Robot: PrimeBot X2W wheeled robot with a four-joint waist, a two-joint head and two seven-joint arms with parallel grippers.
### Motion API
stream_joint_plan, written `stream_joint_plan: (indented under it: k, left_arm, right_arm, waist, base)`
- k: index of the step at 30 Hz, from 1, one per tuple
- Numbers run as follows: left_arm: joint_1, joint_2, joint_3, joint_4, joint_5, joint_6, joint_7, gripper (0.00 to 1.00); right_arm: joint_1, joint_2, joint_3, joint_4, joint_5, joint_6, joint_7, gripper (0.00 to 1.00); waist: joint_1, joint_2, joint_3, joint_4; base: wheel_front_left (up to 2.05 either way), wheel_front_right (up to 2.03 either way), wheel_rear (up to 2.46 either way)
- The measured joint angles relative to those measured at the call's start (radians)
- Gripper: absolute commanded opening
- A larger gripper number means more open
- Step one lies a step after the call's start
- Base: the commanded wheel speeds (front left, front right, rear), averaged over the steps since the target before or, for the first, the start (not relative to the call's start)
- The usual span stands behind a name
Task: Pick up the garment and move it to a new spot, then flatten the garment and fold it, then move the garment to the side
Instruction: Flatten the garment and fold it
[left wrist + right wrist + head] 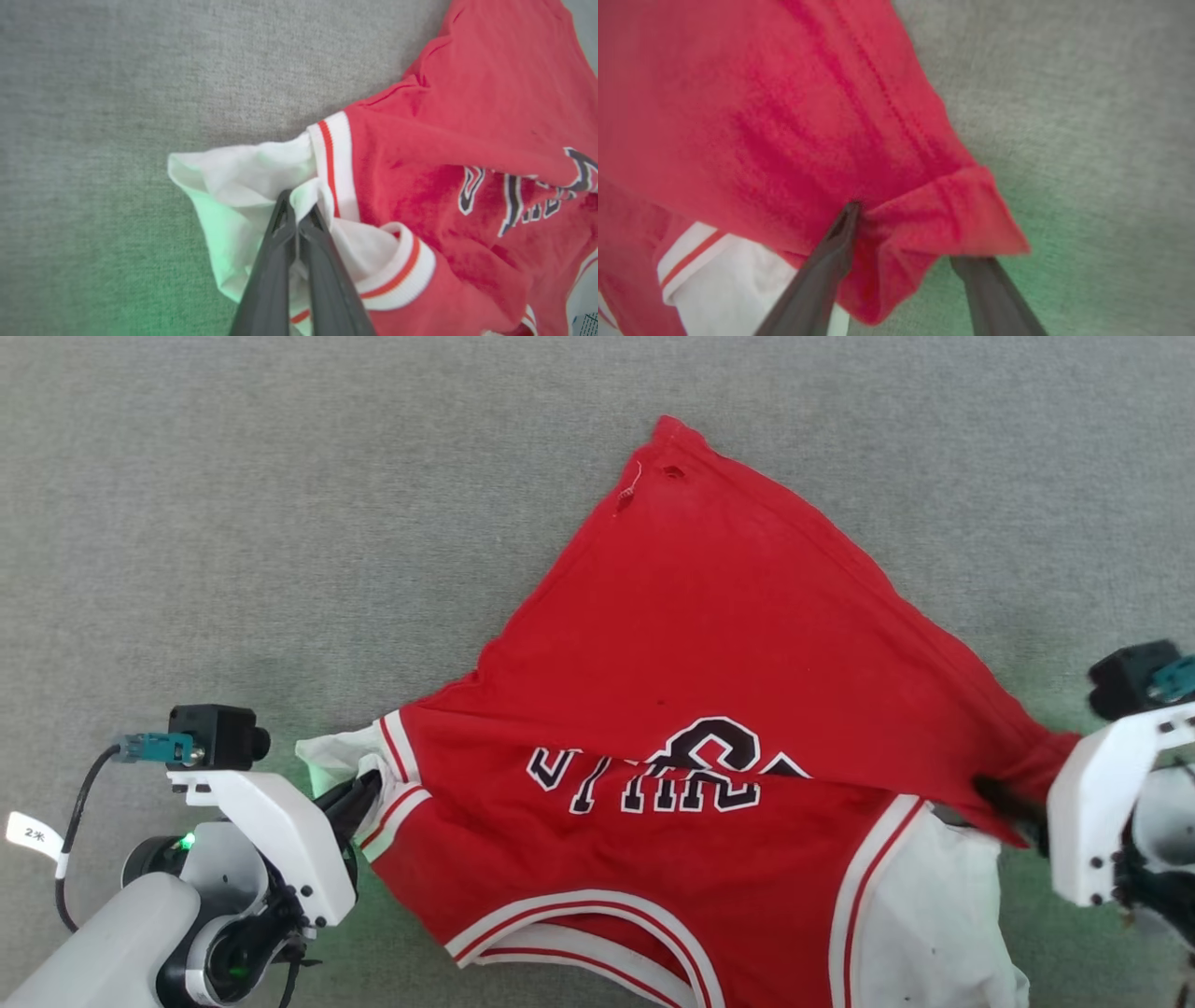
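The garment [691, 644], a red jersey with black white-edged numerals, lies partly folded over itself on grey carpet. Its white sleeve [243, 172] with red-and-white trim bunches at the left. My left gripper [364, 798] sits at the lower left, shut on that sleeve; in the left wrist view the left gripper [297, 207] pinches white cloth between closed fingers. At the right edge my right gripper [1013, 807] is at the red hem corner. In the right wrist view the right gripper [906, 238] is open, its fingers wide apart, and the garment's [761, 116] folded corner hangs loosely between them.
Grey carpet [280, 523] shows above the garment and on both sides. A black cable with a white tag [33, 835] hangs off my left wrist. Green light from the wrists tints the carpet near both grippers.
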Motion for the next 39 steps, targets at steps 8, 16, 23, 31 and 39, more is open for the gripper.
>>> stream_joint_plan:
  k: [8, 16, 23, 31, 39]
  left_arm:
    - [0.014, 0.000, -0.015, -0.005, 0.001, -0.004, 0.000, 0.00]
    - [-0.022, -0.040, -0.058, 0.004, 0.025, -0.029, 0.024, 0.00]
    - [-0.108, -0.117, -0.121, 0.059, 0.066, -0.088, 0.062, 0.00]
    - [-0.193, -0.222, -0.176, 0.150, 0.091, -0.160, 0.072, 0.00]
    - [-0.237, -0.283, -0.194, 0.237, 0.094, -0.212, 0.063, 0.00]
  right_arm:
    - [0.006, 0.000, -0.068, -0.289, -0.014, -0.004, 0.038, 1.00]
    - [-0.169, -0.004, 0.014, -0.266, -0.015, -0.004, -0.135, 1.00]
    - [-0.373, -0.057, 0.157, 0.009, -0.015, -0.004, -0.238, 1.00]
    - [-0.590, -0.135, 0.293, 0.375, 0.037, -0.004, -0.295, 1.00]
    - [-0.734, -0.186, 0.468, 0.634, 0.107, -0.004, -0.202, 1.00]
  waist:
    - [-0.0001, 0.0000, -0.028, 0.021]
    - [-0.0001, 0.0000, -0.029, 0.091]
    - [0.0000, -0.0001, -0.019, 0.192]
    - [0.0000, 0.0000, 0.012, 0.328]
    - [0.0000, 0.0000, 0.057, 0.428]
  base:
    - [0.00, 0.00, 0.00]
    - [0.00, 0.00, 0.00]
    - [0.00, 0.00, 0.00]
    - [0.00, 0.00, 0.00]
    - [0.00, 0.00, 0.00]
